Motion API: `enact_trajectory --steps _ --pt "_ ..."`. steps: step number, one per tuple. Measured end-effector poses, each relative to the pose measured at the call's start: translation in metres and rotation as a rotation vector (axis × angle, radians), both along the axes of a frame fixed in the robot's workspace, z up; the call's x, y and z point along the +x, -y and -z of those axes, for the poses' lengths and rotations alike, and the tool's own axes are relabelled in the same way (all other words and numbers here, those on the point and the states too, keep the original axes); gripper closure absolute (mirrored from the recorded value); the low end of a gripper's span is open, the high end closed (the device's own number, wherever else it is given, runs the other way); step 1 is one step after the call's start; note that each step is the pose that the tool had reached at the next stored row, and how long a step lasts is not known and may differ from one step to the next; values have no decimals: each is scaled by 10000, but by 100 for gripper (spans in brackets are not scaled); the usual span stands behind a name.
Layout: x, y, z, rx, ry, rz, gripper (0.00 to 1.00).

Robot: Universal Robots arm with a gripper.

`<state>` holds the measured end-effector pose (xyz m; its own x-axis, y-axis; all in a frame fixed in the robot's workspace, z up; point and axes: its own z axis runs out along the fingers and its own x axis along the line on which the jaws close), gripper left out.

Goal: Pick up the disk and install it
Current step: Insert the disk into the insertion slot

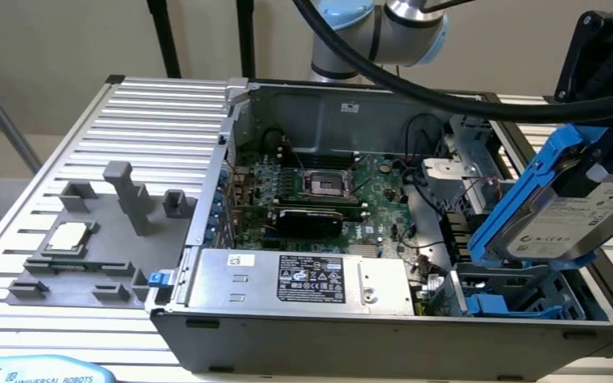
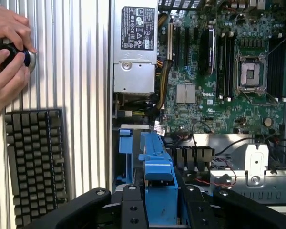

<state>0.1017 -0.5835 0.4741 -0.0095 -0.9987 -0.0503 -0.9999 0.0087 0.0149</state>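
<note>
The disk [image 1: 567, 215], a silver-grey drive with a white label in a bright blue carrier [image 1: 520, 187], hangs tilted on edge above the right front corner of the open computer case [image 1: 392, 335]. My gripper [image 1: 610, 155] is shut on it from above. In the wrist view the carrier's blue edge [image 2: 157, 167] runs out from between my black fingers [image 2: 133, 207], with the gripper [image 2: 162, 207] clamped on both sides. Below it lies the drive bay [image 1: 509, 299], with blue plastic parts inside.
The case holds a green motherboard [image 1: 318, 191] and a silver power supply with a black label [image 1: 306, 279]. A grey fixture [image 1: 93, 263] with a small square chip [image 1: 69, 237] sits on the ribbed table. A person's hands [image 2: 7, 52] and a keyboard [image 2: 35, 162] are beside the case.
</note>
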Motion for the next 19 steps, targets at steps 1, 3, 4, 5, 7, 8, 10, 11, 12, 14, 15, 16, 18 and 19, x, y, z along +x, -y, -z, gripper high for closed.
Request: enact_trajectory --steps 1,3,4,5,7,8,10,11,12,14,15,16,18,19 --pt "9 0 14 0 -16 -9 67" --pt "14 4 35 1 -19 -17 67" --pt "14 9 39 0 -19 -18 67" --pt "14 14 43 0 -17 -18 67" --pt "14 19 48 1 2 -20 67" --pt "15 21 52 0 10 -21 67" --pt "14 25 79 0 14 -21 67" --pt "14 26 94 -1 15 -21 67" --pt "14 28 109 1 15 -20 67" --pt "14 32 131 0 14 -19 67" --pt "14 32 143 0 15 -19 67" --pt "14 34 157 0 15 -19 67" --pt "14 37 186 2 15 -19 67" --pt "13 39 201 0 14 -19 67"
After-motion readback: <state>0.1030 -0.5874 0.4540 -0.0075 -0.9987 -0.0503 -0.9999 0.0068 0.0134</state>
